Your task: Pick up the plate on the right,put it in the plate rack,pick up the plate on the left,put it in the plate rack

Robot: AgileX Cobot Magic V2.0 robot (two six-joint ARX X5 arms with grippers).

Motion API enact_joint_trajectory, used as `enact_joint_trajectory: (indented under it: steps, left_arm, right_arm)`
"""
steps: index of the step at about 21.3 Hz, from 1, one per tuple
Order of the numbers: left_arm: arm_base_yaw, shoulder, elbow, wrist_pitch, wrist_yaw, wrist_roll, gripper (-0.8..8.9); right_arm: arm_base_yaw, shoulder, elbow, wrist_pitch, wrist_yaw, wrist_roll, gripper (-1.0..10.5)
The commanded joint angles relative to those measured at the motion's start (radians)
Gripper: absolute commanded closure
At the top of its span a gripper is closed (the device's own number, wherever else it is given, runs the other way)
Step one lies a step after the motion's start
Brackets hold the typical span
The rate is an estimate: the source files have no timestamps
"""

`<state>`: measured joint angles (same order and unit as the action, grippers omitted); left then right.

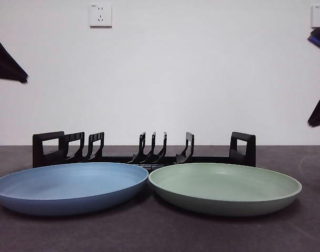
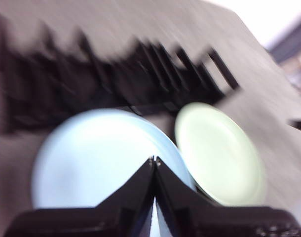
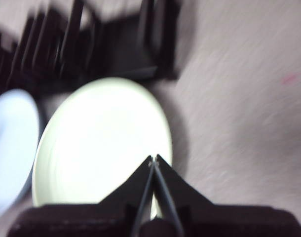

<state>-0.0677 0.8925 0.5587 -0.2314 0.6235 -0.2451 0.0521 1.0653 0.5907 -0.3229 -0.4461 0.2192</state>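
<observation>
The plate rack stands empty at the table's back; before it lie the blue plate and green plate, rims nearly touching. Left gripper hangs above blue, right gripper above green, both pressed together

Front view sits low at table height, looking level across at the blue plate and green plate, near and large, the plate rack just behind them. Left wrist view looks down from above the blue plate; right wrist view hangs over the green plate. All three views share both plates and the rack.
</observation>
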Motion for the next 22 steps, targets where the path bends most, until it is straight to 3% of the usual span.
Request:
enact_joint_trajectory:
  steps: [1, 2, 3, 9, 11, 14, 20, 22]
  left_arm:
    - [0.001, 0.032, 0.003, 0.005, 0.035, 0.014, 6.81]
    - [0.001, 0.037, 0.003, 0.006, 0.032, 0.013, 5.41]
    - [0.001, 0.037, 0.003, 0.008, 0.03, 0.012, 4.6]
    - [-0.04, 0.044, 0.051, 0.002, 0.023, 0.011, 4.68]
    - [-0.084, 0.051, 0.092, -0.015, -0.027, 0.033, 4.68]
    - [-0.165, 0.056, 0.154, -0.068, -0.135, 0.091, 4.68]
    - [-0.27, 0.056, 0.171, -0.098, -0.243, 0.101, 4.68]
    - [-0.287, 0.056, 0.171, -0.113, -0.263, 0.105, 4.68]
  right_arm:
    - [0.002, 0.031, 0.005, 0.0, -0.019, -0.038, 7.8]
    - [0.002, 0.036, 0.005, 0.0, -0.018, -0.038, 6.8]
    - [0.002, 0.036, 0.005, 0.0, -0.015, -0.038, 6.3]
    - [0.003, 0.071, 0.005, 0.016, -0.015, -0.037, 6.4]
    - [0.004, 0.122, 0.005, 0.031, -0.02, -0.037, 7.0]
    - [0.027, 0.21, 0.006, 0.068, -0.02, -0.034, 7.0]
    - [0.089, 0.36, 0.007, 0.136, -0.017, -0.032, 7.0]
    - [0.1, 0.383, 0.007, 0.143, -0.015, -0.029, 8.1]
